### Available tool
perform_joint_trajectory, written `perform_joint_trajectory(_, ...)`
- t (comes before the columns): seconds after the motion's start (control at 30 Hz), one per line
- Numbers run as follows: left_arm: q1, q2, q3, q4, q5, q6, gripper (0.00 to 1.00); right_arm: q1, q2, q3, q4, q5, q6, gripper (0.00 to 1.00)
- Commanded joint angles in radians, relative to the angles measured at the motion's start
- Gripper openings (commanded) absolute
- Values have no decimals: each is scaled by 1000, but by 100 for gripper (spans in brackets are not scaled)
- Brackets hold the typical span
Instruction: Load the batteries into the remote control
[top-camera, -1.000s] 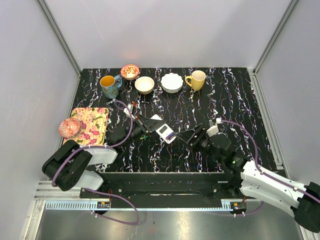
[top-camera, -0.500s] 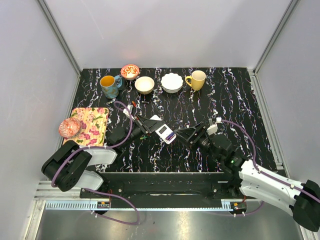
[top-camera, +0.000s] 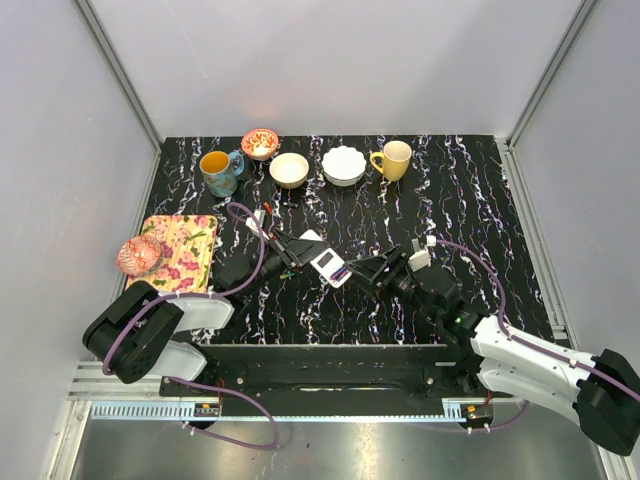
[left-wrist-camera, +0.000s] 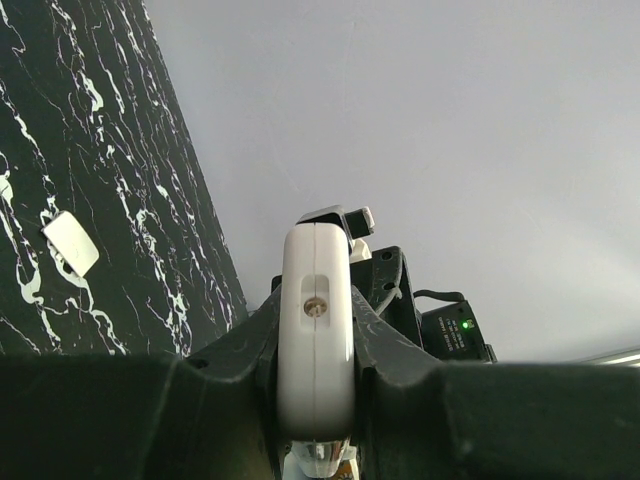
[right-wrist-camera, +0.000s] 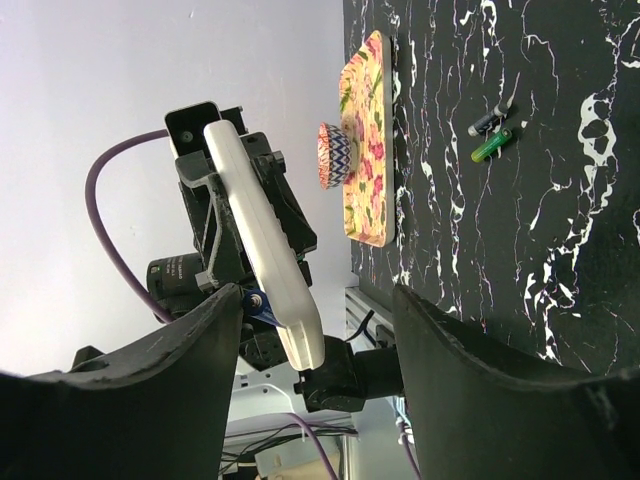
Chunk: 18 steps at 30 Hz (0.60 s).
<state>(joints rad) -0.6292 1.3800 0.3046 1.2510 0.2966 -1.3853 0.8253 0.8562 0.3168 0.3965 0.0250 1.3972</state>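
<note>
My left gripper (top-camera: 306, 256) is shut on the remote control (top-camera: 328, 263) and holds it above the table, white back showing. In the left wrist view the remote control (left-wrist-camera: 316, 320) stands edge-on, clamped between both fingers. My right gripper (top-camera: 363, 270) is open just right of it. From the right wrist, the remote control (right-wrist-camera: 262, 240) hangs in front of the gap between the fingers (right-wrist-camera: 180, 370), which do not touch it. A small blue piece with a metal tip (right-wrist-camera: 247, 301) shows at its lower end. Two batteries (right-wrist-camera: 492, 132) lie on the table near the floral board.
Along the back stand a blue mug (top-camera: 219, 171), a red patterned bowl (top-camera: 260, 142), a cream bowl (top-camera: 289, 169), a white bowl (top-camera: 343, 164) and a yellow mug (top-camera: 394, 159). A floral board (top-camera: 185, 250) lies at left. A small white cover (left-wrist-camera: 70, 243) lies on the table.
My right gripper has moved left, closer to the remote control, with its jaws slightly narrower. The left arm and the remote have stayed still.
</note>
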Motion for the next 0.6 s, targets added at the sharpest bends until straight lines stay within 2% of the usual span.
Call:
perform_joint_trajectory(0.0, 3, -38, 8, 413, -30, 8, 0, -11, 6, 2, 71, -20, 17, 66)
perform_joint_trajectory(0.57, 5, -41, 25, 413, -40, 0, 0, -11, 47, -8, 119, -57, 34, 65)
